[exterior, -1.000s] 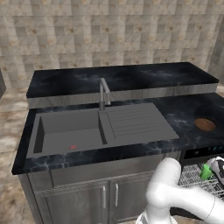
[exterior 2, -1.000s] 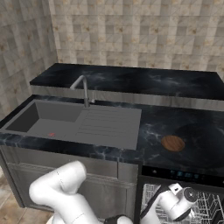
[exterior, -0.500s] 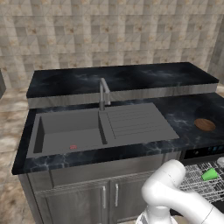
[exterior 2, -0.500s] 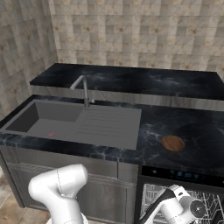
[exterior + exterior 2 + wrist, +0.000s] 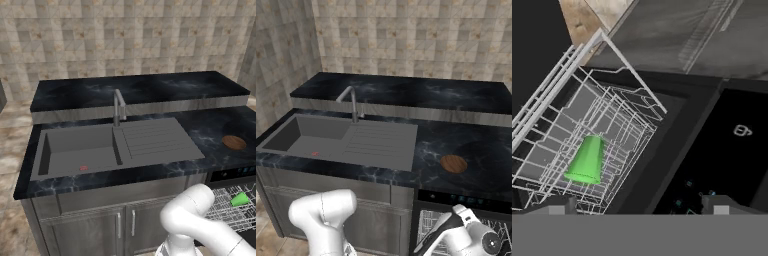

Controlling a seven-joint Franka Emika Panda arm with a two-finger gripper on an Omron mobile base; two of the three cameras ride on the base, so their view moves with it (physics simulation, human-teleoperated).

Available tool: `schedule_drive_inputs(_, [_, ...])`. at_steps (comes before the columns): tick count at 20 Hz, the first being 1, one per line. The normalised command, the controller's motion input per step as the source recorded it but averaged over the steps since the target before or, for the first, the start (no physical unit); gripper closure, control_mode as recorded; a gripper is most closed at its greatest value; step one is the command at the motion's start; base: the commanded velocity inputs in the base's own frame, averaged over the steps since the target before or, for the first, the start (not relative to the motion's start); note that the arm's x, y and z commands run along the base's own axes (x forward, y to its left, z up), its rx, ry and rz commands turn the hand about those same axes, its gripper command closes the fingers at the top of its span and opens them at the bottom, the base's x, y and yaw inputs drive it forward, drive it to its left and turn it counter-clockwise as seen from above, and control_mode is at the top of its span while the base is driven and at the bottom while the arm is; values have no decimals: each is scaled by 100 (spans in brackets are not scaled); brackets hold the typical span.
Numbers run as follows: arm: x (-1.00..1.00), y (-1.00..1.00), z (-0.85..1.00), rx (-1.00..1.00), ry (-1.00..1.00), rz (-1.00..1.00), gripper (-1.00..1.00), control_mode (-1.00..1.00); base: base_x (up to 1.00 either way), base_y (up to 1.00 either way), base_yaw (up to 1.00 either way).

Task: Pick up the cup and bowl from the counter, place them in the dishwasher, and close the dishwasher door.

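Note:
The green cup point(image 5: 587, 160) lies on its side in the white wire rack point(image 5: 619, 117) of the dishwasher point(image 5: 724, 150), wide rim toward me. My gripper point(image 5: 639, 207) hangs open a little way back from it, nothing between its fingertips point(image 5: 559, 205). From the left base view the cup point(image 5: 240, 199) shows in the rack point(image 5: 225, 207) under the black control strip point(image 5: 232, 174). The brown bowl point(image 5: 234, 142) sits upright on the black counter point(image 5: 210, 130) right of the sink, also bowl point(image 5: 453, 163) in the right base view. The dishwasher door is open.
A grey sink basin point(image 5: 80, 152) with drainboard point(image 5: 155, 140) and a steel faucet point(image 5: 118, 105) fills the counter's left and middle. A raised black ledge point(image 5: 140, 90) runs along the tiled wall. Grey cabinet doors with steel handles point(image 5: 125, 225) stand left of the dishwasher.
My hand has drawn back and lower from the rack, jaws staying wide. The cup lies in the rack as before, and the bowl has not moved.

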Motion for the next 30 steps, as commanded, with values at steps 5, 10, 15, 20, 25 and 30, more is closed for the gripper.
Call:
schedule_drive_inputs(5, [-2, 6, 70, 13, -1, 0, -100, -100, 0, 0, 0])
schedule_drive_inputs(10, [0, 6, 66, 15, 0, 0, -100, -100, 0, 0, 0])
schedule_drive_inputs(15, [0, 5, 50, 15, 0, 0, -100, -100, 0, 0, 0])
schedule_drive_inputs(20, [0, 2, 39, 11, 0, 0, -100, -100, 0, 0, 0])
schedule_drive_inputs(25, [0, 3, 38, 6, 0, 0, -100, -100, 0, 0, 0])
schedule_drive_inputs(30, [5, 7, 35, 1, 0, 0, -100, -100, 0, 0, 0])
